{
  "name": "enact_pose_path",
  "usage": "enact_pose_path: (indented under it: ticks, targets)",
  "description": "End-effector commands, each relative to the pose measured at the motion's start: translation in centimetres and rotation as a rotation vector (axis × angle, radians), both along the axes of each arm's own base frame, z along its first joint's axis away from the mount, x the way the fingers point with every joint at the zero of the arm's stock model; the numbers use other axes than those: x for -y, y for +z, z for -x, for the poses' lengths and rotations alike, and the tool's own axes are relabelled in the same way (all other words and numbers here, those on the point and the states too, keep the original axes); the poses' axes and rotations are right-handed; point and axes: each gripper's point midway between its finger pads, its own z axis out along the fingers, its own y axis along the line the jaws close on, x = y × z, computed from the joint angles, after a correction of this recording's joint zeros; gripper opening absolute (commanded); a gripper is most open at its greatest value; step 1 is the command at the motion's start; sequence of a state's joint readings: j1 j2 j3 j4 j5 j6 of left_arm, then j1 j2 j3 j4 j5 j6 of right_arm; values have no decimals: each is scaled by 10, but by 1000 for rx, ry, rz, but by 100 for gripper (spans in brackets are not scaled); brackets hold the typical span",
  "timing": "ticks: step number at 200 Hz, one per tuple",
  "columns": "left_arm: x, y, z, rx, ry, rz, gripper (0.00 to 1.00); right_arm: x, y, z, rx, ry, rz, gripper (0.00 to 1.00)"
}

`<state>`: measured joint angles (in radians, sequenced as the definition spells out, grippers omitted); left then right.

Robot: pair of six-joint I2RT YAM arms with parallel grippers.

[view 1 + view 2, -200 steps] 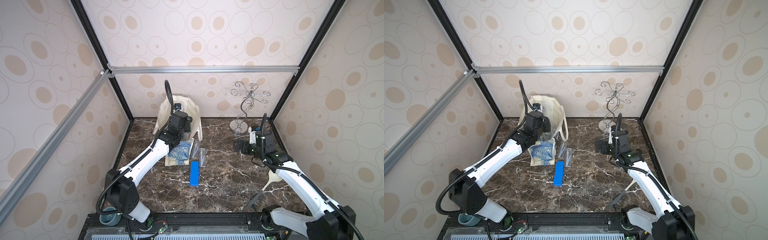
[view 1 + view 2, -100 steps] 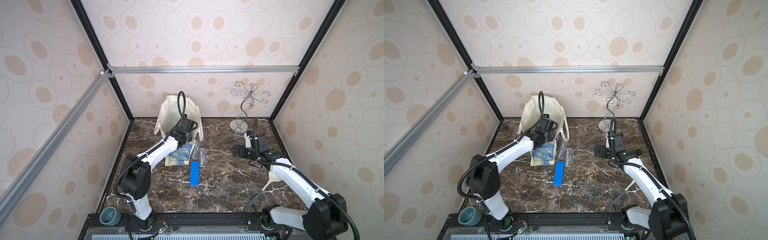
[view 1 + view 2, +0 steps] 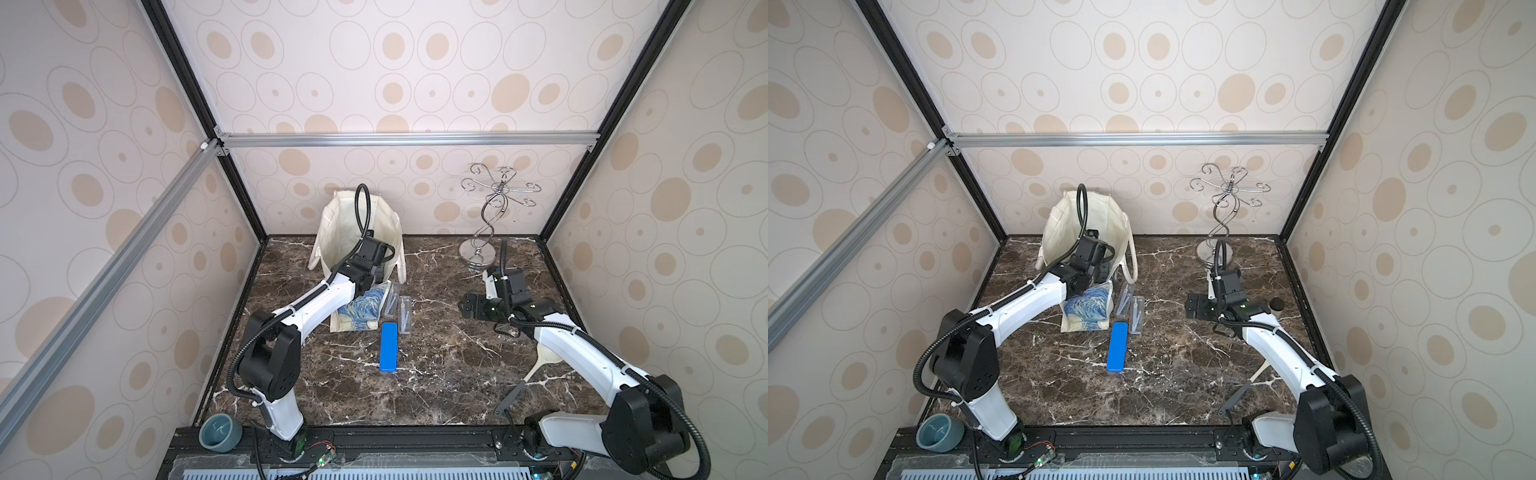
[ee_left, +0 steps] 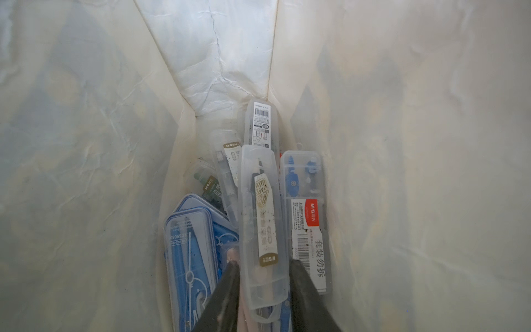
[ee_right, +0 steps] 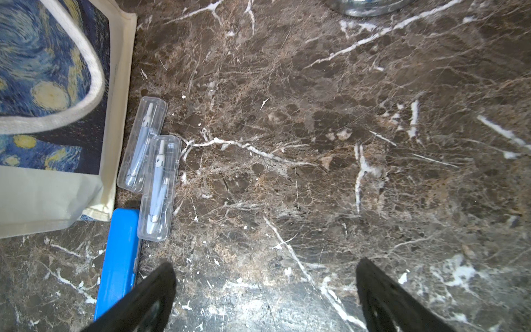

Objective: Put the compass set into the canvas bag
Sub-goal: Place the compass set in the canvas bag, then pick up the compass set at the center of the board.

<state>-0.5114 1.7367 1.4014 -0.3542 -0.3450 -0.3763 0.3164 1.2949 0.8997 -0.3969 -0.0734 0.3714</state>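
Brown marble tabletop [image 3: 436,374] w/ white veins, boxed in by cream walls w/ tan ovals. The canvas bag [image 3: 336,224] stands at approx. 11 o'clock from tabletop centre, close to the back wall. It's tall and cream, mouth open upward, strap handles drooping, and the blue-yellow swirl print faces 6 o'clock.

Compass sets: left wrist view shows a pile at the bag's bottom, at least 6 cases, some clear w/ labels and barcodes, some blue. They overlap, so exact no. unclear. Outside, 2 clear compass cases [image 3: 390,299] [image 3: 405,316] lie at 3 o'clock of the bag's base, side by side, staggered, touching. 1 blue case [image 3: 388,347] lies just at 7 o'clock of the nearer one.

The left claw [image 4: 263,264] is down inside the bag, hidden in both top views. Its jaws are only narrowly apart, w/ the black fingers [image 4: 230,284] on either long side of a gold-label case [image 4: 263,215], right at its edges. Can't tell whether they press it or sit just clear.

The right claw [image 5: 265,264] is spread wide and holds nothing. It hangs over bare tabletop at 3 o'clock of the clear cases, well apart from them.

Also there:
- 1 chrome wire stand [image 3: 478,254] at 1 o'clock.
- 1 cream spatula [image 3: 545,356] at 4 o'clock, partly under the right arm.
- 1 teal bowl [image 3: 220,432] at 7 o'clock, off the tabletop's front edge.
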Motion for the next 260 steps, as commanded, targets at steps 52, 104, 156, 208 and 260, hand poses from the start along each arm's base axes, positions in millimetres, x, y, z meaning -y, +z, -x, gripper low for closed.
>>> enact_pose_path:
  ticks: [52, 104, 156, 208, 260]
  targets:
    - [9, 78, 16, 203, -101, 169, 54, -63, -33, 0, -71, 164, 102, 100]
    - [18, 157, 64, 421, -257, 403, 95, -116, -53, -15, -95, 249, 132, 93]
    - [22, 198, 118, 529, -395, 588, 100, -151, -68, -38, -104, 268, 114, 93]
    - [22, 186, 139, 512, -430, 664, 100, -174, -93, -54, -143, 280, 122, 88]
    - [20, 174, 147, 496, -430, 686, 100, -186, -110, -59, -180, 298, 139, 82]
